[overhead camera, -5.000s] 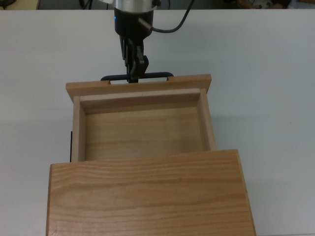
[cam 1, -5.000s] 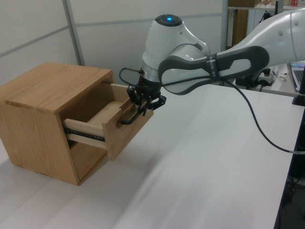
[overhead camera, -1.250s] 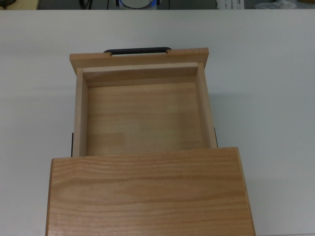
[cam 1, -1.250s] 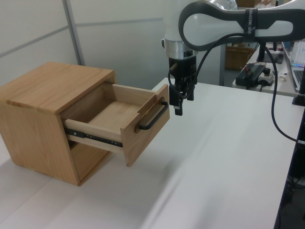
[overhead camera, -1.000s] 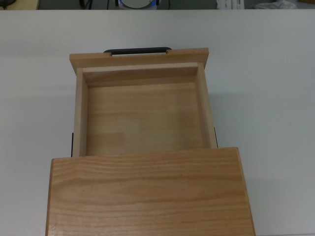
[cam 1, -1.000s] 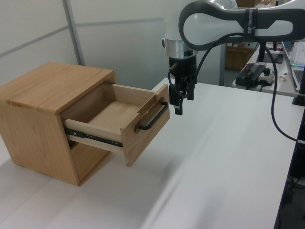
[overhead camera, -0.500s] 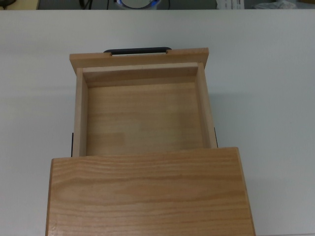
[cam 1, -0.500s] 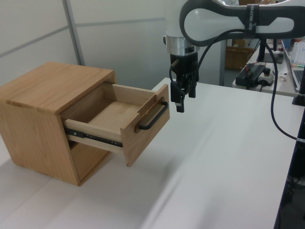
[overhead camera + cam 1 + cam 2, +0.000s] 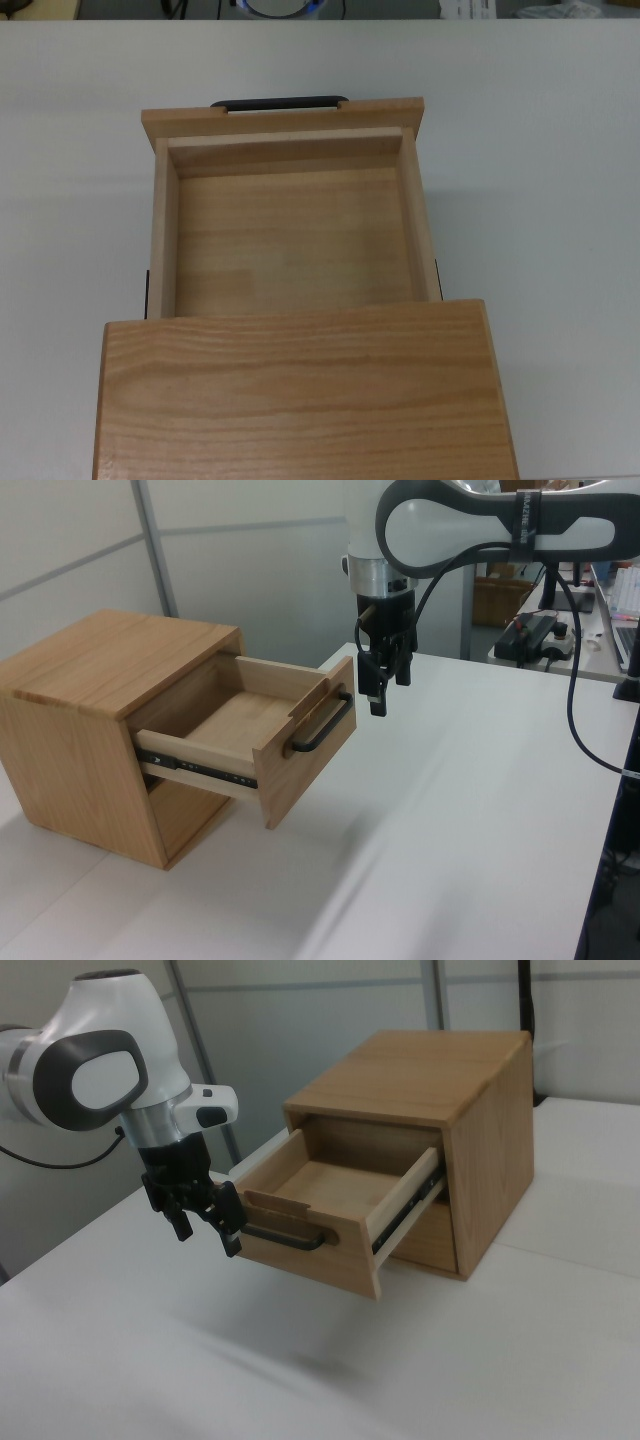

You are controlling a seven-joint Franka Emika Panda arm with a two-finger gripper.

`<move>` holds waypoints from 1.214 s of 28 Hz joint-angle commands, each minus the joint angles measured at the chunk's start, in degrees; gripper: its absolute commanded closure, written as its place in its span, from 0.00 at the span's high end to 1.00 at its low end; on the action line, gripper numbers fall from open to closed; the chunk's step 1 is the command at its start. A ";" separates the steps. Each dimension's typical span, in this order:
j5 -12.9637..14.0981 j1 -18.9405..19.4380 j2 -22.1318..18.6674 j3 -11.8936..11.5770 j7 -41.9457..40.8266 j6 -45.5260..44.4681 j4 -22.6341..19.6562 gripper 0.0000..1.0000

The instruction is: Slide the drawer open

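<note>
The drawer [image 9: 160, 240] stands pulled far out of the wooden cabinet [image 9: 300, 390], and its inside is bare. Its black bar handle [image 9: 280, 102] runs along the front panel [image 9: 318, 752]. In the left view my gripper [image 9: 377, 702] hangs just above and to the right of the handle [image 9: 322, 725], clear of it. The right view shows the gripper [image 9: 208, 1232] open, fingers apart with nothing between them, just left of the handle [image 9: 285, 1237] and the drawer [image 9: 310, 1258]. The gripper is out of the top view.
The cabinet [image 9: 110, 660] sits on a white table [image 9: 450, 820]. A black cable [image 9: 585, 750] trails from the arm at the left view's right. Grey wall panels [image 9: 300, 1020] stand behind the cabinet [image 9: 450, 1070].
Five seconds ago the gripper was shut on the handle with the drawer less far out. The drawer has since slid further out, the gripper has let go, and lately it rose slightly.
</note>
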 commanded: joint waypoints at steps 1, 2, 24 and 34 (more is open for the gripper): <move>0.17 -0.09 0.82 -0.34 -0.96 -1.82 1.65 1.00; 0.17 -0.09 0.74 -0.34 -1.05 -1.82 1.65 1.00; -0.01 -0.09 0.74 -0.16 -0.87 -1.82 2.88 1.00; -0.18 -0.09 0.82 -0.25 -1.14 -1.82 4.11 1.00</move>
